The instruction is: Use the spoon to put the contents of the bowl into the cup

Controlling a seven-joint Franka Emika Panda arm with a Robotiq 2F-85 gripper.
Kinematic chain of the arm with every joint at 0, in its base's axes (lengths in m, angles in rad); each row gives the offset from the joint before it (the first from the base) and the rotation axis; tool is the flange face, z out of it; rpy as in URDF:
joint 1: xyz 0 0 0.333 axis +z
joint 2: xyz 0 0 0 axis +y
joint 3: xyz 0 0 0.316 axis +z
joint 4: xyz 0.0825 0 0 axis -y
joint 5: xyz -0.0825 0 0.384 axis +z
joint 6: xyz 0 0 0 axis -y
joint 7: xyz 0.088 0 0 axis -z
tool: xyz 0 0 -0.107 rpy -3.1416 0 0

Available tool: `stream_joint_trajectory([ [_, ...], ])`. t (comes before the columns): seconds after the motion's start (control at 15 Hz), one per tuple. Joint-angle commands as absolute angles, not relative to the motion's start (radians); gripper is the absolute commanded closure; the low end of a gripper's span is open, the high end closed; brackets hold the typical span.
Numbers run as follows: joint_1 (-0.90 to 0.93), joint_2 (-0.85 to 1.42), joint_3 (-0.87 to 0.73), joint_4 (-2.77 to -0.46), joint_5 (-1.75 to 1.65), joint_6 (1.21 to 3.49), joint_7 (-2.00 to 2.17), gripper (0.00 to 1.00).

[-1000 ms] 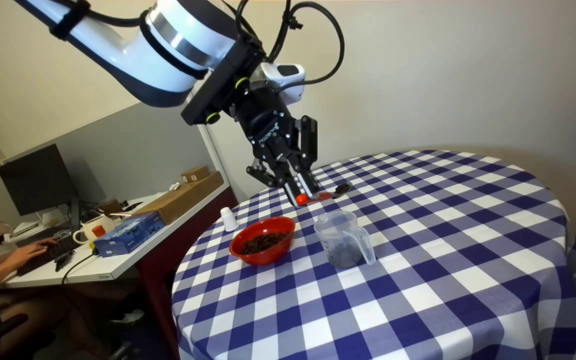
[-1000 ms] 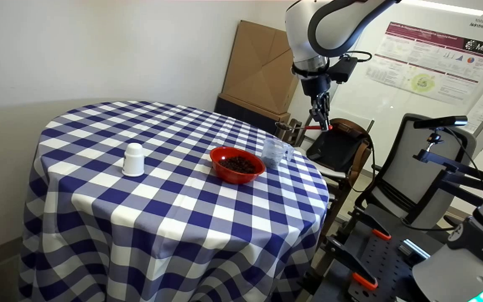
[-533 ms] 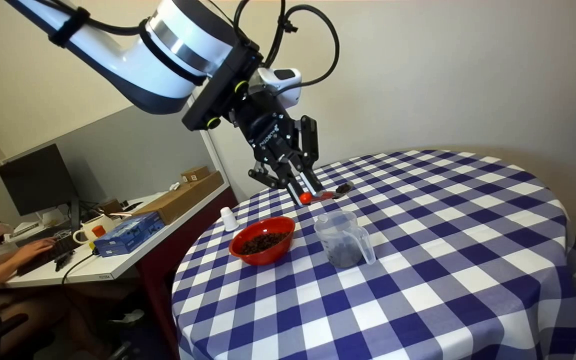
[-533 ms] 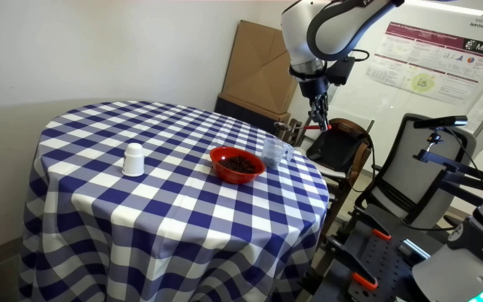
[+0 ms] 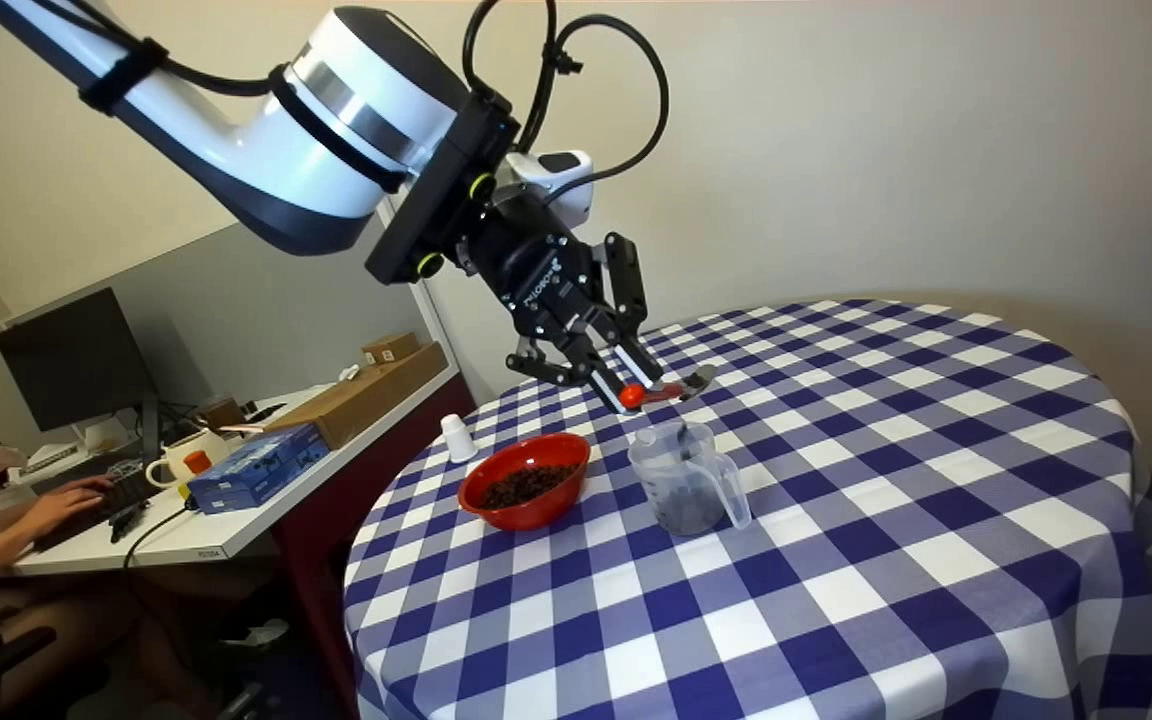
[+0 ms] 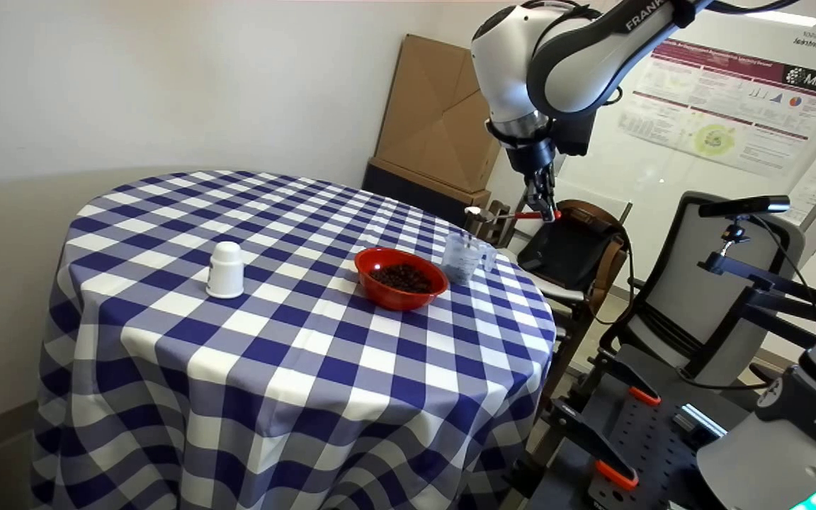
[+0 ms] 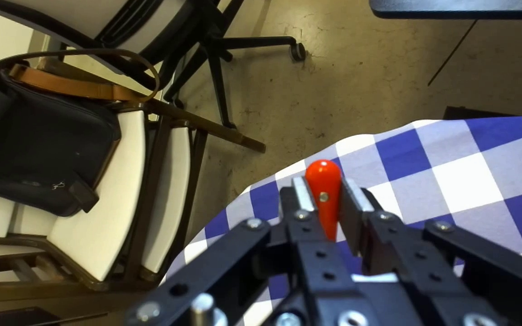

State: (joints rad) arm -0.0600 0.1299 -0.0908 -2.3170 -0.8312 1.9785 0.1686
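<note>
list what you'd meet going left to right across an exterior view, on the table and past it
In an exterior view: white container → red bowl → clear cup → black bag → black camera. Left out: the spoon, which overlaps the cup and bag sideways.

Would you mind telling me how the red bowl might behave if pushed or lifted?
The red bowl is probably stiff, as its curve looks smooth and even. Being wide and low, it seems unlikely to tip under a light nudge. The dark loose bits inside may shift or spill if it tilts.
</note>
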Motion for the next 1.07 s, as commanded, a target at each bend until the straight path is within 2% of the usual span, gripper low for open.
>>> stream_joint_trajectory([
  [0.0, -0.055, 0.110, -0.085, -2.361, -0.898, 2.001, 0.217, 0.91],
  [1.0, -0.042, 0.099, -0.065, -2.422, -1.100, 2.061, 0.336, 0.91],
])
